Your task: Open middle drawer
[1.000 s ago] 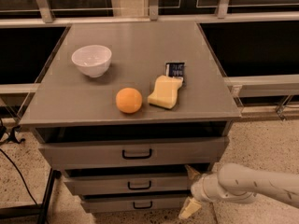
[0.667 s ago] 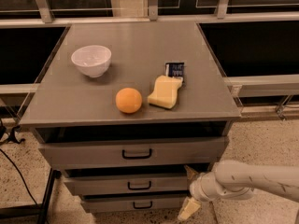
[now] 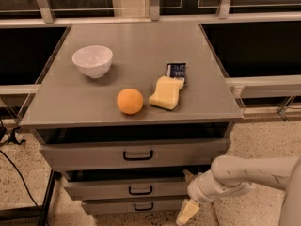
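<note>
Barely a shift since a second ago, the arm creeping a touch closer to the middle drawer, second of three under the table. Now the gripper sits at that drawer's right end, fingers spread wide, one tan tip by its upper corner, the other below it. Black handle at the drawer's centre, well apart from the gripper, nothing gripped

The grey, flat-fronted middle drawer, second of three, with a small black bar handle, looks partly open, the gripper at its right end.
</note>
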Robot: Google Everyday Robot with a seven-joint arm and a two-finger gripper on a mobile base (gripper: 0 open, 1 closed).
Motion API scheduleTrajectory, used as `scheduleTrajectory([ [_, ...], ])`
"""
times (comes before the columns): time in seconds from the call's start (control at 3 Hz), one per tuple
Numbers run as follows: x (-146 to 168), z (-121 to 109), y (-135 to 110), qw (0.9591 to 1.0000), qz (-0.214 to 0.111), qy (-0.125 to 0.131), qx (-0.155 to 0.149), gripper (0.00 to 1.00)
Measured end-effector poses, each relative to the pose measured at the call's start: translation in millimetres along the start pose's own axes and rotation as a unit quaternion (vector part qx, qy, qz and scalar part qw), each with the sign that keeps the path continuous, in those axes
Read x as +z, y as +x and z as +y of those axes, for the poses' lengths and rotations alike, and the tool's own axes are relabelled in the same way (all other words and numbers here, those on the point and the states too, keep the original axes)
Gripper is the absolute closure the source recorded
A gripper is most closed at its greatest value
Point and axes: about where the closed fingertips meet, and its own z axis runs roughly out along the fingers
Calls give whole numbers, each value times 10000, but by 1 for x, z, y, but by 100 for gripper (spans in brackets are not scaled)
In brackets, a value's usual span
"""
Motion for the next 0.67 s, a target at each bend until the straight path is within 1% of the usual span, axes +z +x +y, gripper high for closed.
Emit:
scheduleTrajectory([
  [0.33, -8, 13, -5, 9998, 11, -166, 135, 0],
  [0.67, -17, 30, -7, 9987, 51, -403, 301, 0],
])
